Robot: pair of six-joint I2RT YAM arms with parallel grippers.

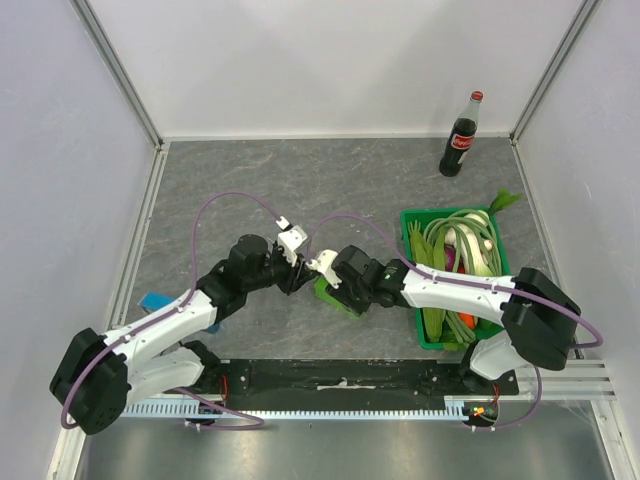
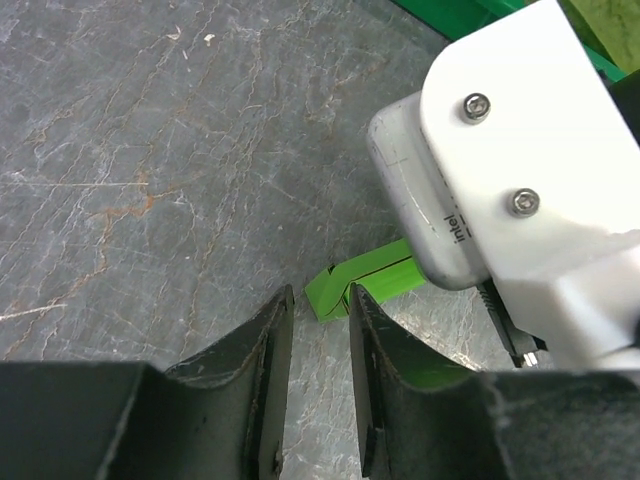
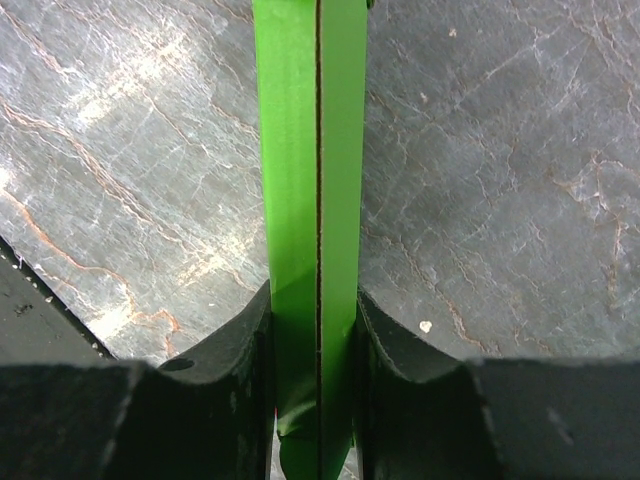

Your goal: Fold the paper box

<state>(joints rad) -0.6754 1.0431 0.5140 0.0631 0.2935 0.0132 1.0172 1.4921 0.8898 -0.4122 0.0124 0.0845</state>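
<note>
The paper box [image 1: 335,297] is a small piece of thin, bright green card. It is seen just below the middle of the top picture. It is folded flat, with two layers pressed together and a thin dark line between them. It is pinched on its edge by the right gripper [image 3: 314,330].

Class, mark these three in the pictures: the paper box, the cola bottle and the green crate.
paper box [image 3: 290,180]: right wrist view, on its left card layer.
cola bottle [image 1: 461,142]: top external view, on the red label.
green crate [image 1: 425,212]: top external view, on the far rim.
</note>
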